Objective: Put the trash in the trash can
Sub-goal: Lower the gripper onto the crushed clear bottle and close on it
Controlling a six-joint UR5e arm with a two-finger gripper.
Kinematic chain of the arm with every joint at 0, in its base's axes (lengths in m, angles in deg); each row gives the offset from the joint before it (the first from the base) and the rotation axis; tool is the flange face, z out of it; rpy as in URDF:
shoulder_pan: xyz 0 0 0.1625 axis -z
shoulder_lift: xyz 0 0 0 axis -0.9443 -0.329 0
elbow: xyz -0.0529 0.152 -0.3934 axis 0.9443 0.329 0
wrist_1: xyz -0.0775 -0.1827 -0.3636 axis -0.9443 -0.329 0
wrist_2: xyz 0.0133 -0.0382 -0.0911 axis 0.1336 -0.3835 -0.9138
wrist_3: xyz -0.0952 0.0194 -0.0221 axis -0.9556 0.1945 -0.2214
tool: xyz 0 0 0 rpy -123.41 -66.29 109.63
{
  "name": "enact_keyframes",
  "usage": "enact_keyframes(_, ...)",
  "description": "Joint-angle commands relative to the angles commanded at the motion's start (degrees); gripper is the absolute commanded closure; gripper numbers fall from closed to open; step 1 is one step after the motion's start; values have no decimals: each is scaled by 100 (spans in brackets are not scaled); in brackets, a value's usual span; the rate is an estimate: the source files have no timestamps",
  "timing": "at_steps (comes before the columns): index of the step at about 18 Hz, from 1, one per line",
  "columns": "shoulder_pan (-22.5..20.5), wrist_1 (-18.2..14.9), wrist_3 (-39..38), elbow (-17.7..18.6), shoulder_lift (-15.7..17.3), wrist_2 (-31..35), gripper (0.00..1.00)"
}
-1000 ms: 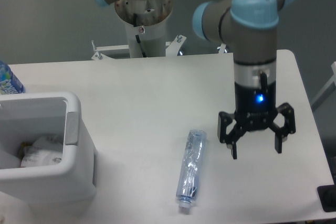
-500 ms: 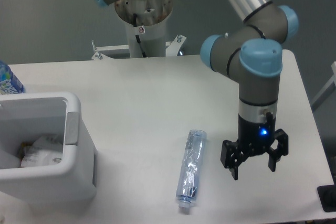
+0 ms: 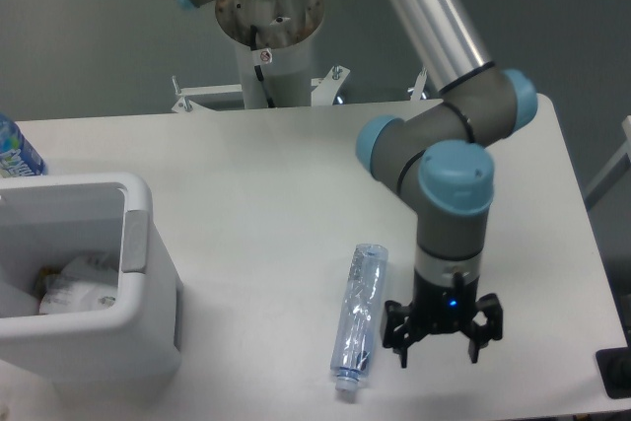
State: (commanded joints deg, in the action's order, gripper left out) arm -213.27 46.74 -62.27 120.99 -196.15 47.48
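Clear bluish flattened plastic bottle (image 3: pixel 358 320) beside spread fingers (image 3: pixel 401 347)
Bottle flat on white table (image 3: pixel 266 184), just left of the fingers; crumpled white wad (image 3: pixel 79 283) in white rectangular bin (image 3: pixel 138 273), far left.

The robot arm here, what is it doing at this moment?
It is clearing trash from a white table into a white bin. A crumpled white wad already lies inside the bin at the left. The gripper is open and empty, low over the table just right of a flattened clear bottle, which lies untouched near the front edge. A judgement only: the bottle seems the next thing to be picked up.
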Motion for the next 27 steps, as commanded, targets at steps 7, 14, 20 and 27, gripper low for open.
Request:
enact_keyframes(7,396,9,-18,18,-255,9,0)
enact_keyframes(14,598,35,-18,185,-440,96,0)
enact_keyframes(20,765,35,-18,272,-545,413,0)
enact_keyframes(27,766,35,-26,220,-537,422,38)
